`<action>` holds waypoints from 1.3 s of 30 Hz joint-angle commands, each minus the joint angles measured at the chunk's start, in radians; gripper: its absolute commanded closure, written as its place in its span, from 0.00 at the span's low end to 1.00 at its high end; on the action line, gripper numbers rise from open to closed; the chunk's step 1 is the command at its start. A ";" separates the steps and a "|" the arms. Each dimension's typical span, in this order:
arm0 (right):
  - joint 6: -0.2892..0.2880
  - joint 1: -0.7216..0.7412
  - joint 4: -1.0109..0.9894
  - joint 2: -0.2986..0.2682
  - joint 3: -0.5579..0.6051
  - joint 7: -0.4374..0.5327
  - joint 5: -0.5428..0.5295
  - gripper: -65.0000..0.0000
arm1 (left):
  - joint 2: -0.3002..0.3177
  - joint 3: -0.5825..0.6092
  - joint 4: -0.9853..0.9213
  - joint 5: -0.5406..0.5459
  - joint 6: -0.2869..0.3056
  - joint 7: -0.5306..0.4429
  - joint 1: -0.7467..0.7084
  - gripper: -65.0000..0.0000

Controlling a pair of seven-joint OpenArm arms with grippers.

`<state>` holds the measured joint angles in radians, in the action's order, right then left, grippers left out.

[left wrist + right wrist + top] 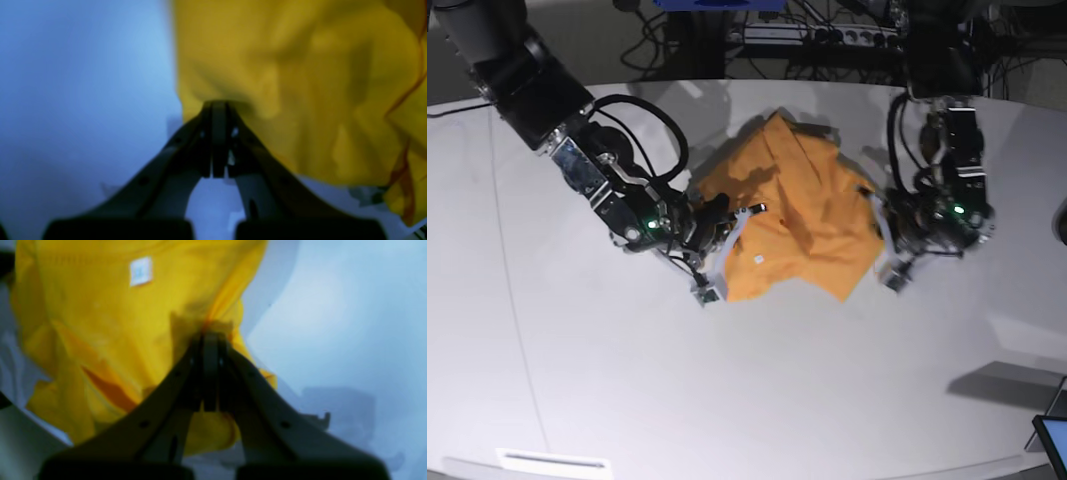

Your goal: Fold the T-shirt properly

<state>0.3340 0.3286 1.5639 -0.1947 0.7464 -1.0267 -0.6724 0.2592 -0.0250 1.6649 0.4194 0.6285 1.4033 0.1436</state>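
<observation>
The orange-yellow T-shirt (pixel 797 205) lies bunched and creased at the middle of the white table (pixel 747 380). Its small white tag (pixel 758 259) faces up near the front-left edge. My right gripper (pixel 727 228), on the left of the base view, is shut, empty, above the T-shirt's (pixel 100 316) left side; in the right wrist view the right gripper (pixel 210 335) hovers over a fold just below the tag (pixel 140 271). My left gripper (pixel 879 238) is shut, empty, above the shirt's right edge. In the left wrist view the left gripper (pixel 218 104) hovers over the T-shirt (pixel 300 83) hem.
Cables and a power strip (pixel 817 35) run along the table's far edge. A dark screen corner (pixel 1052 440) shows at the bottom right, and a white label (pixel 552 462) sits at the front left edge.
</observation>
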 commanded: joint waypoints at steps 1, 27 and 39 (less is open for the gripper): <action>-0.002 0.028 0.019 0.008 -0.028 0.016 -0.002 1.00 | 0.025 -0.011 0.022 0.022 0.003 -0.007 0.014 1.00; 0.156 0.068 0.137 -0.059 -0.124 -0.090 0.000 1.00 | 0.492 -0.410 -0.185 0.273 -0.002 -0.019 0.130 1.00; 0.208 -0.231 0.407 -0.243 -0.321 0.167 0.001 1.00 | 0.397 -0.464 0.169 -0.064 -0.003 -0.459 -0.336 1.00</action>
<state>0.5507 0.0860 1.9541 -0.4301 0.4347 -0.8799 -0.6727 0.6376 -0.4694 1.8168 0.3622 0.6304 0.9642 -0.1974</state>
